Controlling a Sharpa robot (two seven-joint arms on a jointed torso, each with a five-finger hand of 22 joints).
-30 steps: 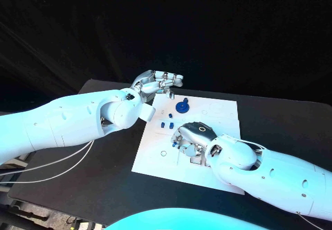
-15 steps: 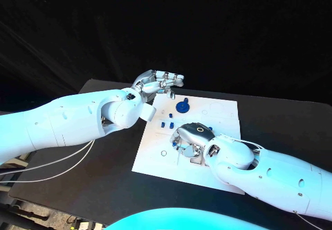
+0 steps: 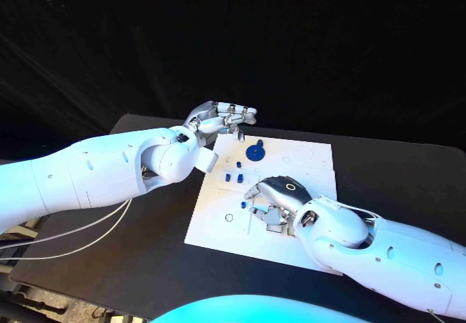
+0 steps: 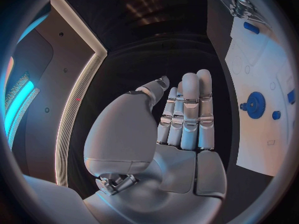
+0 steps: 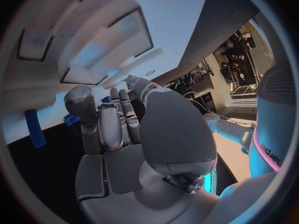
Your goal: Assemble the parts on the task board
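On the task board (image 3: 301, 161), small parts (image 3: 233, 177) lie beside the right hand (image 3: 277, 198), grasp unclear.

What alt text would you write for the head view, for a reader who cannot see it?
Two white robot arms reach over a white task board on a black table. The right hand hovers over the board's middle, beside small blue parts. The left hand hovers at the board's far corner, near a blue gear.

The silver right hand (image 3: 275, 199) covers the middle of the flat white task board (image 3: 219, 225), so anything under its fingers is hidden.
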